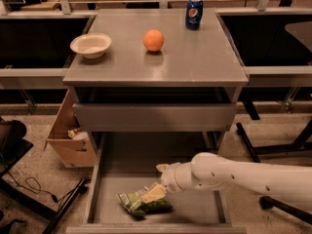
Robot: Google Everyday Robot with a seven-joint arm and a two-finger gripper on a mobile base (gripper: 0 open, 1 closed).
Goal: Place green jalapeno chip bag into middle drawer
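Observation:
The green jalapeno chip bag (144, 203) lies on the floor of the pulled-out middle drawer (195, 208), near its front left. My gripper (159, 182) is inside the drawer, right above the bag's right end, on the white arm that reaches in from the right. Its jaws stand open, the lower finger (154, 194) still resting on the bag and the upper one apart from it. The bag is no longer lifted.
On the cabinet top (195, 62) stand a white bowl (90, 45), an orange (153, 40) and a blue soda can (194, 12). The drawer above, with a tall grey front (153, 117), is partly out. A cardboard box (70, 138) sits on the floor at left.

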